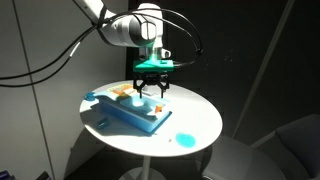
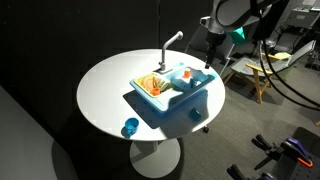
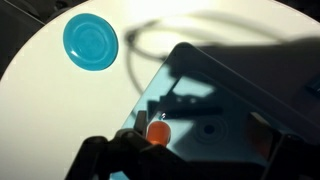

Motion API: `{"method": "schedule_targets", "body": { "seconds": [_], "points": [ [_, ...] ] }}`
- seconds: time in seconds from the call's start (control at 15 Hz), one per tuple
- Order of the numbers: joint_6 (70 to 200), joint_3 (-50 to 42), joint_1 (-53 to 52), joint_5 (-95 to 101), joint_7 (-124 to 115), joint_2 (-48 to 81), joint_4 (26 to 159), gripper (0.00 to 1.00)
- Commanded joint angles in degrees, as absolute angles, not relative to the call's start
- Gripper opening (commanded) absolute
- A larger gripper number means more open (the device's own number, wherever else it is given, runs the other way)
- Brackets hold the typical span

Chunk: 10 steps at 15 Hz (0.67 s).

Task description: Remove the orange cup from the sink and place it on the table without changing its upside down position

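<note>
The tiny orange cup (image 3: 158, 132) stands in the basin of the light blue sink (image 3: 215, 105), close to the basin's left wall. My gripper (image 3: 200, 138) is open and high over the basin. The cup sits well below the fingers, nearer the left finger. In both exterior views the gripper (image 1: 151, 92) (image 2: 208, 60) hangs over one end of the sink (image 1: 128, 115) (image 2: 172, 98), which rests on the round white table (image 1: 205, 118) (image 2: 100, 85). The white faucet (image 2: 171, 42) rises at the sink's far edge. I can make out the cup in the exterior views.
A small round blue dish (image 3: 90, 42) (image 1: 183, 138) (image 2: 130, 127) lies on the table apart from the sink. A flat orange-tan patch (image 2: 152, 85) lies on the sink's other half. The table edge curves close to the sink. Chairs and cables stand beyond the table (image 2: 265, 70).
</note>
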State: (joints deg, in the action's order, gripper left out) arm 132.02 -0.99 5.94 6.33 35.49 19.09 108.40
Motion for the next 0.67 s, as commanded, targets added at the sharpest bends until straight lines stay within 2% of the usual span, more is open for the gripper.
{"method": "schedule_targets", "body": {
  "seconds": [0.0,0.6],
  "points": [
    [133.6,-0.17,7.08,5.97,38.31,19.54,108.0,1.0],
    [136.85,-0.37,6.48,4.6,29.45,23.35,101.37,1.0]
  ]
}}
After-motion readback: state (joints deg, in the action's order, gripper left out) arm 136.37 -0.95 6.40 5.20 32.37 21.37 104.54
